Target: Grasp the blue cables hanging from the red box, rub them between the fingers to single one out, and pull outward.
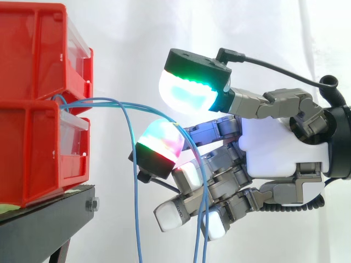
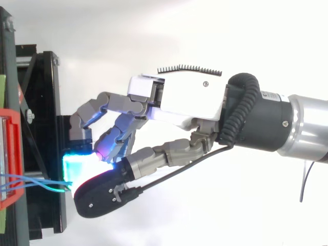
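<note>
Cannot tell whether robot hand [image 1: 279,148] grips blue cables [image 1: 135,208] draping from red box [image 1: 33,148] across it. Could drag several strands together if pulled outward now, or lose all through a loose hold.

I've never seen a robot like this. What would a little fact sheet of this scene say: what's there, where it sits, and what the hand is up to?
Setting: red bins stacked on a black stand, with a white curtain behind
Cables: thin blue cables come out between the bins, arch outward and hang down
Hand: the hand reaches in from the right, level with the bins
Contact: one strand hangs free near the bins; others run down across the hand
Grip: cannot tell whether any cable is pinched
</note>
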Motion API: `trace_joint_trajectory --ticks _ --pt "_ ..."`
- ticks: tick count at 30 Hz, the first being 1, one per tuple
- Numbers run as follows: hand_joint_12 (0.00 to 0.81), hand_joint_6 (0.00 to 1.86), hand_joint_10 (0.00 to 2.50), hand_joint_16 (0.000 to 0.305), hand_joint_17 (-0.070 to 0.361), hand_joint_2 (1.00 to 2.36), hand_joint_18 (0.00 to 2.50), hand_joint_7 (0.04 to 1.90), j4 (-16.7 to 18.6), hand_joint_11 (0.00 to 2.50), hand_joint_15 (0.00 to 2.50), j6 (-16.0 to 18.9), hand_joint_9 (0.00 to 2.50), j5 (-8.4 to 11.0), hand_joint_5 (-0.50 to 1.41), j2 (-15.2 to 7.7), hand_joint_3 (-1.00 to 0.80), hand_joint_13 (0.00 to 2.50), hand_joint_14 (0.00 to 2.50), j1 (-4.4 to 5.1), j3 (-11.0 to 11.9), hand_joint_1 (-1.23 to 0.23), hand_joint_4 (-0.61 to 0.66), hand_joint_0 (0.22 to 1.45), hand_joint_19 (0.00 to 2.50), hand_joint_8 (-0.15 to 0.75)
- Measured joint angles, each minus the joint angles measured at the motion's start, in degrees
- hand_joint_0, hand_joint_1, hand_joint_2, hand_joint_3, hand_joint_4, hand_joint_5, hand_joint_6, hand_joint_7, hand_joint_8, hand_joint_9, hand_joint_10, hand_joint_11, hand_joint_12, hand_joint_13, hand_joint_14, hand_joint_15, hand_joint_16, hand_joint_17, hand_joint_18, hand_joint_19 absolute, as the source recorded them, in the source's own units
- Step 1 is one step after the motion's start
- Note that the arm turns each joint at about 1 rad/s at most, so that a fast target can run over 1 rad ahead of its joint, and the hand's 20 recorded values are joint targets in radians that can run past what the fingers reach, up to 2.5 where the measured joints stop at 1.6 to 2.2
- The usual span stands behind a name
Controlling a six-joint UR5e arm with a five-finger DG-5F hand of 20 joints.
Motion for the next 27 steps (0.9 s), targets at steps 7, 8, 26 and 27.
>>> trace_joint_trajectory --ticks 7,8,26,27 --pt "0.520 0.86 0.02 0.071 0.160 1.00 0.94 0.97 -0.05 0.78 0.44 0.00 0.89 -0.02 -0.21 0.00 -0.50 0.78 0.01 -0.01 0.02 -0.80 0.24 0.48 0.55 0.455" --pt "0.515 0.87 0.01 0.070 0.158 1.00 0.94 0.97 -0.06 0.77 0.44 0.00 0.88 -0.03 -0.20 -0.01 -0.50 0.77 0.01 -0.01 0.02 -0.81 0.24 0.49 0.56 0.452" --pt "0.479 0.88 0.02 0.065 0.146 1.01 0.95 1.02 -0.06 0.78 0.45 0.00 0.92 0.00 -0.18 0.00 -0.23 0.79 0.02 0.00 0.06 -0.84 0.16 0.63 0.55 0.433" --pt "0.473 0.89 0.02 0.064 0.144 1.01 0.94 1.01 -0.06 0.78 0.44 0.00 0.91 0.00 -0.19 0.00 -0.23 0.78 0.01 0.00 0.06 -0.85 0.15 0.64 0.54 0.427"
